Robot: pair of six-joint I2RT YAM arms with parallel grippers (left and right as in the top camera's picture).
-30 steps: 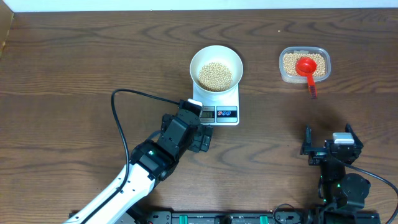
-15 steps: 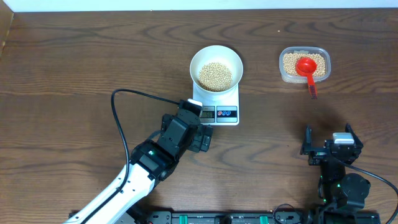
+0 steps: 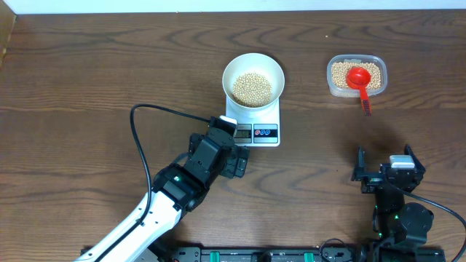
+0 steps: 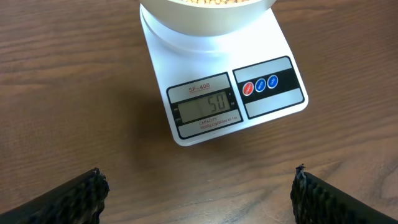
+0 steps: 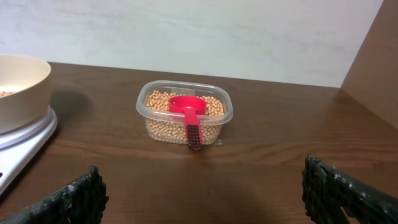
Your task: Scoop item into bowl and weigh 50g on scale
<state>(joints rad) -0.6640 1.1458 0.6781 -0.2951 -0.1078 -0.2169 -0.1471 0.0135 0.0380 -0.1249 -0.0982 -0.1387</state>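
Note:
The white bowl (image 3: 240, 68) holds tan beans (image 3: 252, 88) and stands on the white scale (image 3: 268, 116). In the left wrist view the scale (image 4: 280, 106) shows 50 on its grey display (image 4: 206, 109), with the bowl's underside (image 4: 205, 17) at the top edge. My left gripper (image 3: 231, 159) is open and empty just in front of the scale; it also shows in the left wrist view (image 4: 200, 190). My right gripper (image 3: 386, 175) is open and empty near the front right, and in the right wrist view (image 5: 205, 193) it faces the tub.
A clear plastic tub (image 3: 356, 76) of beans stands at the back right with a red scoop (image 3: 359, 78) lying in it, handle over the near rim. The right wrist view shows the tub (image 5: 184, 115) and scoop (image 5: 189, 115). A black cable (image 3: 142, 138) loops left of the left arm.

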